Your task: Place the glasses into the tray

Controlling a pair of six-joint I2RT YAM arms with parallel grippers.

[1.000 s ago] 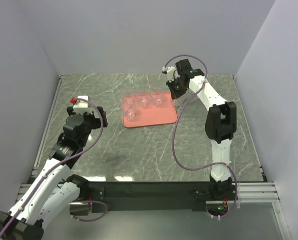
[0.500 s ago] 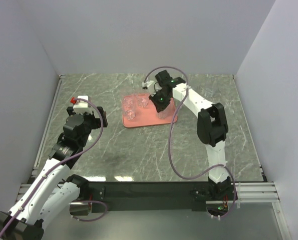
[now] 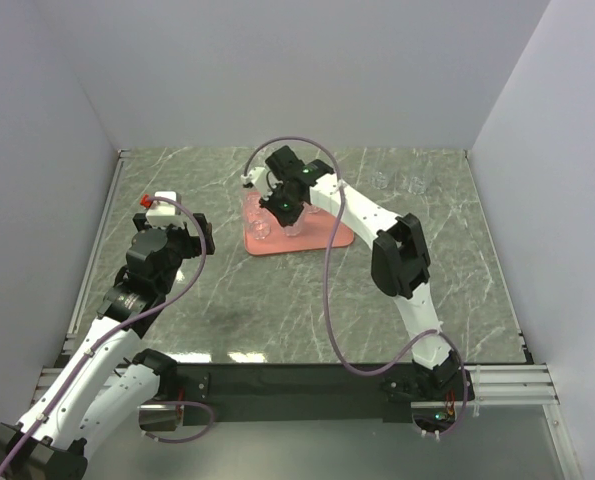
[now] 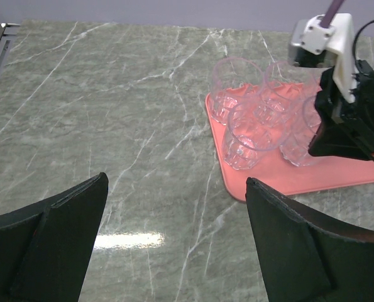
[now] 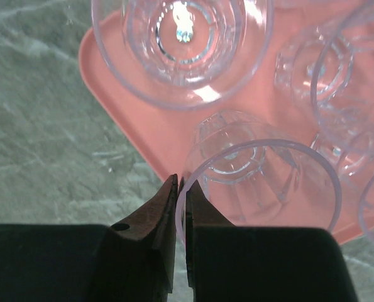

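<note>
the right gripper [image 5: 179,189], the farther arm, has its jaws clamped on the rim of one upright glass [image 5: 256,182] over the left end of the tray [image 5: 168,135], toward the tabletop's far edge; the left gripper [image 4: 174,185] jaws gape.

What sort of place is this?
Probably a robot test cell: left arm and right arm bolted at the edge of a marbled table, plain walls around, glasses on a pink tray.

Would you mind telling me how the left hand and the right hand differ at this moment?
The left hand is open and empty; the right hand is shut, pinching the rim of a glass. The left hand hangs over bare table beside the tray; the right hand is over the tray. Both are dark and two-fingered.
</note>
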